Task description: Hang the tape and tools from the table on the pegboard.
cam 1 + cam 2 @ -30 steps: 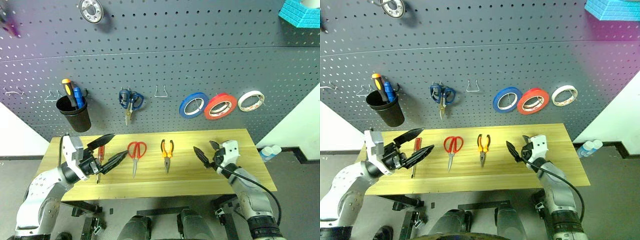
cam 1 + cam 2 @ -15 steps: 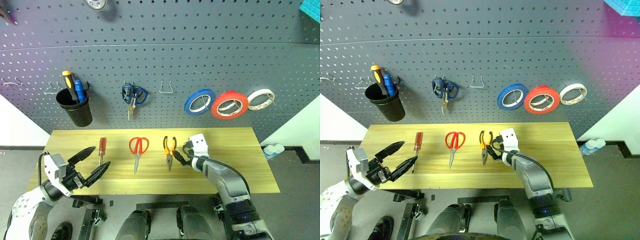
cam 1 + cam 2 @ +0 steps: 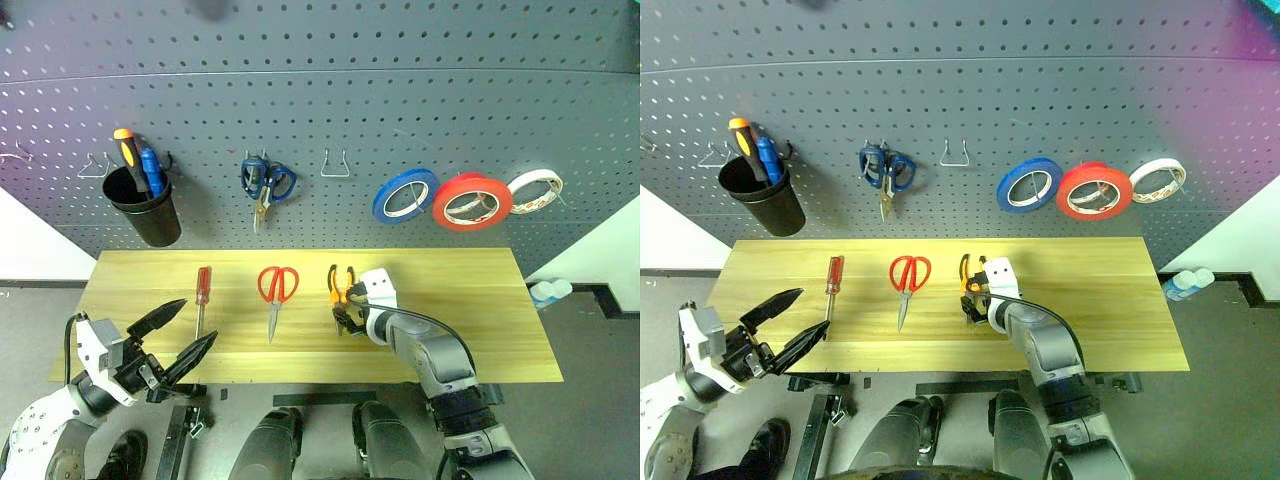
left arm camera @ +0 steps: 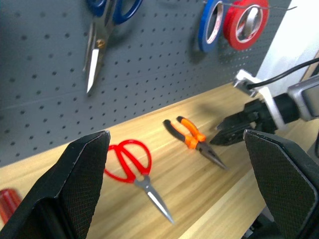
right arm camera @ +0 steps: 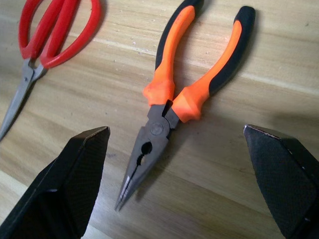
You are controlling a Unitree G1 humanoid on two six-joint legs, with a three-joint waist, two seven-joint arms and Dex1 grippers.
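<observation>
Right end effector [image 3: 342,318] now over the pliers [image 5: 177,94], fingers spread; left end effector [image 3: 180,338] likewise spread, higher

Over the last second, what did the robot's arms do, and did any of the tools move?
The right gripper swung inward from the table's right part to the pliers, open fingers either side of them, not gripping. The left gripper, open, drew back off the table. Screwdriver, red scissors and pliers lie unmoved.
</observation>
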